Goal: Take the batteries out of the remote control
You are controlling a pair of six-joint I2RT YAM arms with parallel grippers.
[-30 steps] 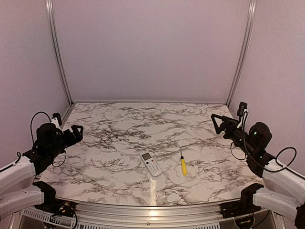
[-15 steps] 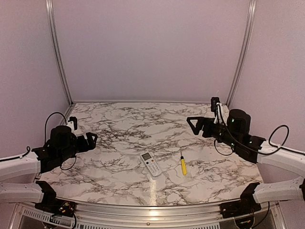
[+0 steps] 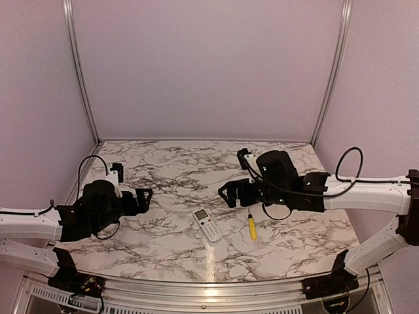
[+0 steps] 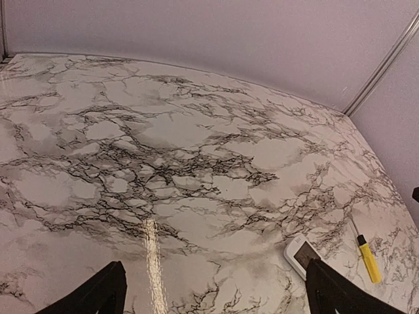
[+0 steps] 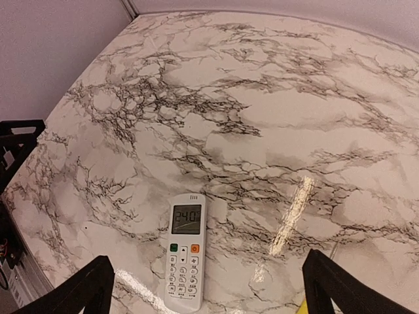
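Right gripper (image 3: 228, 194) is hovering wide open and empty, just beyond the remote control (image 3: 207, 224). Left gripper (image 3: 140, 197) is likewise gaping, well apart. The remote is lying buttons-up on the table (image 3: 163, 171), the batteries hidden from view. I am judging it light, rigid and slick, so gripping across its long edges looks best.

remote control (image 4: 296, 252): half behind left gripper (image 4: 213, 275) | screwdriver (image 5: 301, 308): cut by edge
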